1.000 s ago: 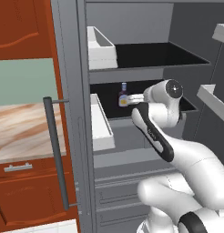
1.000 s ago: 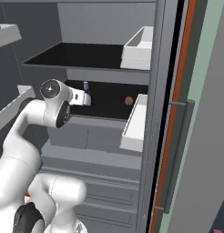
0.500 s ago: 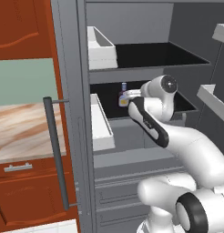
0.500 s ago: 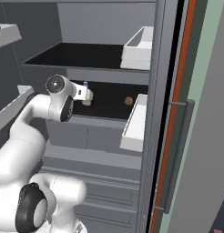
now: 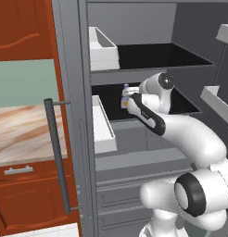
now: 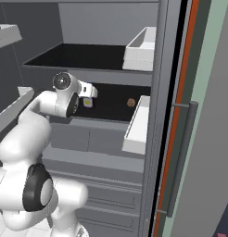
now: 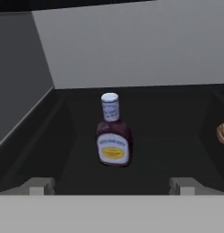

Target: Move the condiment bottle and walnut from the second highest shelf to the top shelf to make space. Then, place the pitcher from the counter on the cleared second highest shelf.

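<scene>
Grey cabinet walls frame the scene, with the second highest shelf [image 7: 145, 177] running as a black board across the middle of the hand view. Centre frame there stands the condiment bottle [image 7: 113, 136], upright, cap up, label facing the camera. At the right edge lies the walnut [image 7: 223, 133], well apart from the bottle. In the left base view the top shelf [image 5: 157, 58] sits in the upper half.

The gripper [image 7: 111, 185] has its fingers spread wide at the bottom of the hand view, one tip to each side of the bottle but short of it, holding nothing.

Judging by its look, the bottle is small, rigid and light, with a smooth, probably slippery body. The broad labelled belly seems the surest place to grasp; the narrow neck would likely let it tip. The walnut is tiny, round and apt to roll.
</scene>
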